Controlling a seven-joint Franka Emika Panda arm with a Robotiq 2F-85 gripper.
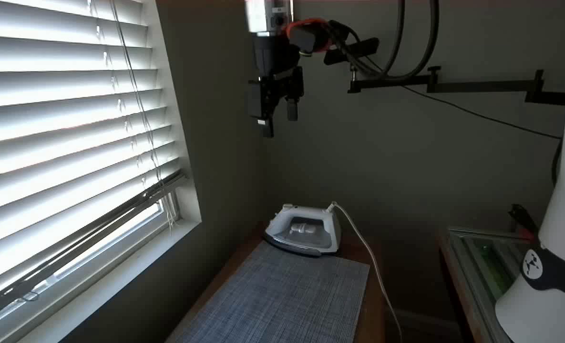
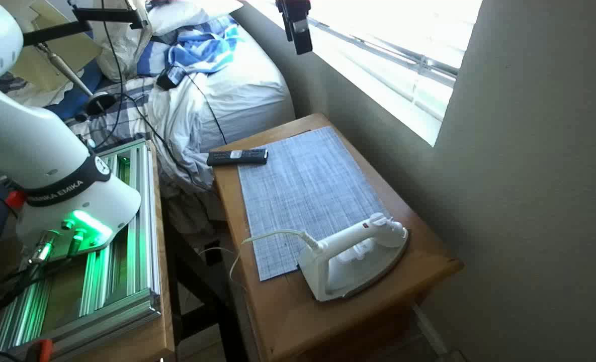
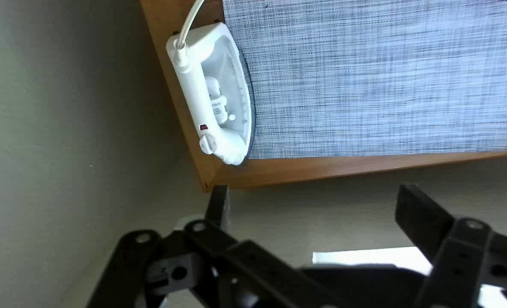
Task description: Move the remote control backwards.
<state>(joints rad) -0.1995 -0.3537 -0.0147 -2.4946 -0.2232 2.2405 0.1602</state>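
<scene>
wrist view looks down; all share iron [image 3: 215, 92]

The white arm [image 2: 31, 138] rises from its base [image 2: 86, 202], the wrist [image 1: 261, 16] upright near the top of an exterior view, and below it the black gripper [image 3: 315, 206] points down, its 2 fingers [image 3: 217, 207] spread well apart.

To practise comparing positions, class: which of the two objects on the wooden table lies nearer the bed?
The black remote control, at the table's end nearest the bed; the white iron sits at the other.
</scene>
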